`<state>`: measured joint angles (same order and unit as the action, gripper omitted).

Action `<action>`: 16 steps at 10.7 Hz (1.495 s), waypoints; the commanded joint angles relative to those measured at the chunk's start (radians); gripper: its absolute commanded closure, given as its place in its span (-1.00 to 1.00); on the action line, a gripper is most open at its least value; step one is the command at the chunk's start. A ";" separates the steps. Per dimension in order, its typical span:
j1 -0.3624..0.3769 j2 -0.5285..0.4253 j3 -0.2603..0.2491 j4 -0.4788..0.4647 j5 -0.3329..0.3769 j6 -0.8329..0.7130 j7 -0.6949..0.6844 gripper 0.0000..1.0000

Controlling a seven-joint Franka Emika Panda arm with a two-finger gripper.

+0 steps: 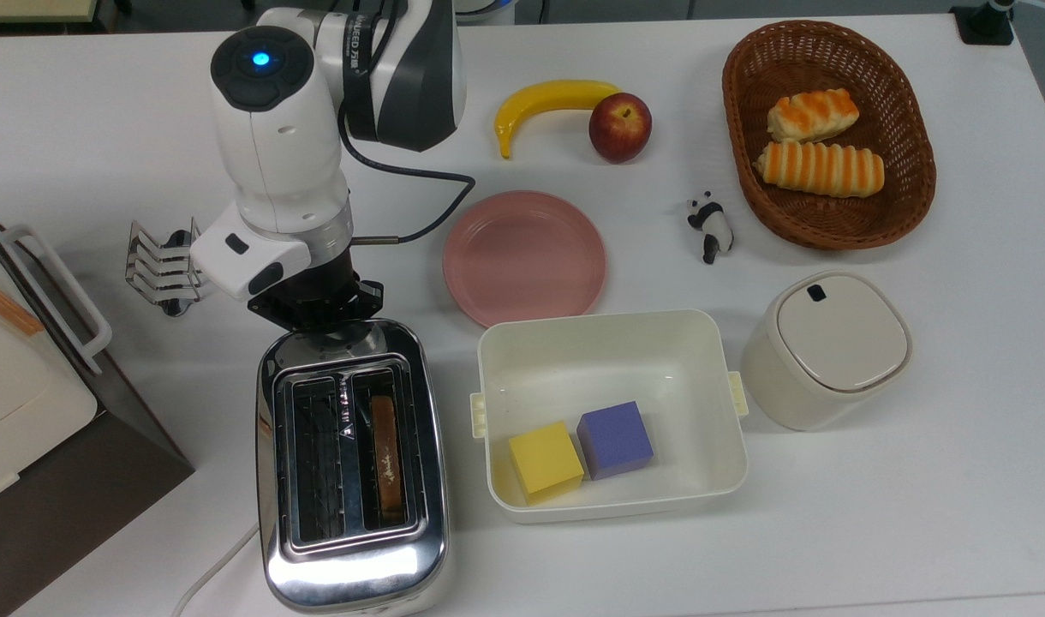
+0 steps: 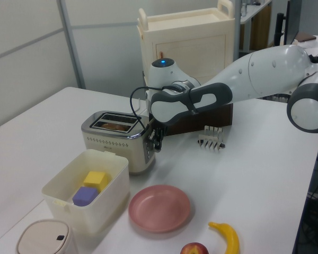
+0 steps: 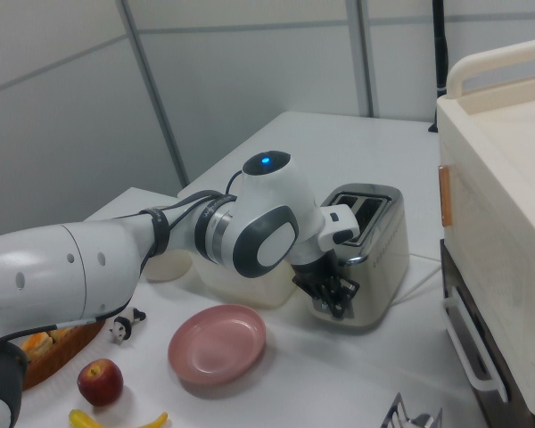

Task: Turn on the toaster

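The chrome two-slot toaster [image 1: 351, 467] stands near the table's front in the top view, with a brown slice of toast [image 1: 386, 458] sunk in the slot on the top view's right. Its white cord [image 1: 210, 570] trails off the front edge. My gripper [image 1: 321, 319] points down at the toaster's far end, tucked under the white wrist. In the left view the gripper [image 2: 156, 142] sits against the end face of the toaster [image 2: 114, 138] nearest the arm. The right view shows the gripper [image 3: 334, 299] low against the front end of the toaster [image 3: 374, 236]; the lever is hidden behind it.
A wire toast rack [image 1: 161, 264] stands left of the wrist in the top view. A big white-and-brown box appliance [image 1: 34, 403] fills the left edge. Right of the toaster are a pink plate [image 1: 524, 257], a white bin [image 1: 612, 338] holding two cubes, a lidded canister [image 1: 827, 347], and a bread basket [image 1: 831, 218].
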<state>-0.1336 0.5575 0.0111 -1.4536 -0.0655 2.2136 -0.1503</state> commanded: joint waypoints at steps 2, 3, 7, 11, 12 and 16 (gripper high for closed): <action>0.014 0.010 -0.007 -0.016 0.007 0.031 -0.014 1.00; 0.012 -0.010 -0.008 -0.016 0.007 0.023 -0.015 1.00; 0.009 -0.105 -0.010 -0.013 0.007 -0.075 -0.014 1.00; 0.017 -0.165 -0.005 0.076 0.013 -0.303 -0.011 1.00; 0.019 -0.197 0.001 0.076 0.010 -0.337 -0.011 1.00; 0.066 -0.310 0.003 0.070 0.004 -0.547 0.006 1.00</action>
<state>-0.1135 0.3268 0.0244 -1.3474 -0.0651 1.7605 -0.1505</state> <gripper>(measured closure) 0.991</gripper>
